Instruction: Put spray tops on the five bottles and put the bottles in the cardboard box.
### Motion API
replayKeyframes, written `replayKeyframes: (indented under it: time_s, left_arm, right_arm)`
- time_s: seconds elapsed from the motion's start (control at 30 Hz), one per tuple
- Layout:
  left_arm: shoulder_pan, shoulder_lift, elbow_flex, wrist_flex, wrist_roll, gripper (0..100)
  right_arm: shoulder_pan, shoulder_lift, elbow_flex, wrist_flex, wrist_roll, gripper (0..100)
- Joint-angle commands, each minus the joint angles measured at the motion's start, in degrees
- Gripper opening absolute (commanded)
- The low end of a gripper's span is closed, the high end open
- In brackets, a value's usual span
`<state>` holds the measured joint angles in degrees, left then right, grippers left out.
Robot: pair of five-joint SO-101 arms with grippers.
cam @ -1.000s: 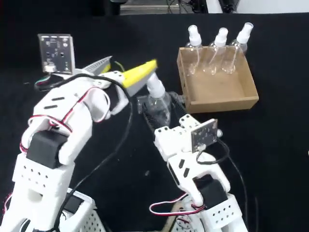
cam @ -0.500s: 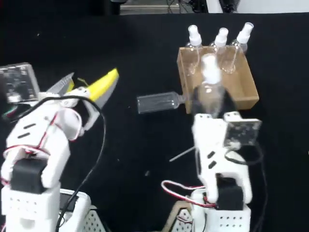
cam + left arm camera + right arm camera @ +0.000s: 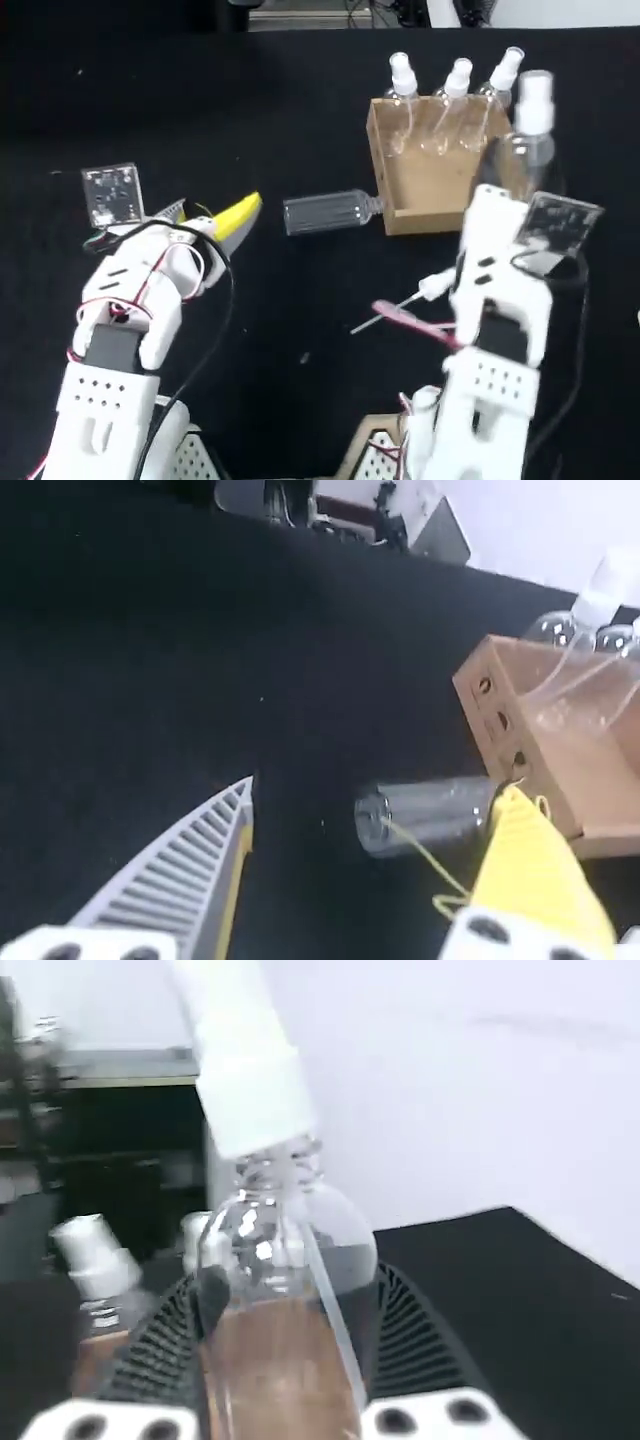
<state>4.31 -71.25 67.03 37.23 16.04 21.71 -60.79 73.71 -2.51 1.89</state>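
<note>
Two arms: side by side at the near edge of the black table (image 3: 250,100).
Loose spray top (image 3: 432,287): lying on the table close against the right arm, its thin tube pointing back toward the near edge.
Left gripper (image 3: 215,208): jaws spread wide and empty, low over the table, aimed toward the lying bottle but apart from it.
Lying bottle (image 3: 330,212): clear, uncapped, on its side, neck just beside the box's left wall.
Right gripper (image 3: 290,1295): clenched on the body of the held bottle.
Held bottle (image 3: 527,150): upright, white spray top on, raised over the box's right edge.
Cardboard box (image 3: 455,215): open-topped, right of centre.
Three capped bottles (image 3: 447,120): inside the box, leaning on its far wall.
</note>
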Motion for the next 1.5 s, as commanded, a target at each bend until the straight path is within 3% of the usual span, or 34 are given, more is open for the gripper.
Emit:
replayKeyframes:
  time_s: [0.0,0.27,0.57,1.2,1.47]
  left_arm:
    - [1.1,-1.7,0.8,-2.0,0.5,35]
    - [1.4,-1.8,2.9,-2.0,0.6,35]
    - [1.4,-1.8,5.9,-1.9,0.6,35]
    - [2.4,-1.8,9.5,-2.1,4.3,35]
    - [2.4,-1.8,9.3,-2.1,4.3,35]
  right_arm:
    - [9.6,8.6,-6.8,-8.1,0.4,1.1]
    - [22.3,31.3,-14.8,-23.0,0.4,1.1]
    - [28.3,54.2,-19.6,-41.1,0.4,1.1]
    - [33.1,92.1,-47.7,-50.7,0.4,1.1]
    - [33.1,100.2,-50.8,-55.4,0.4,1.5]
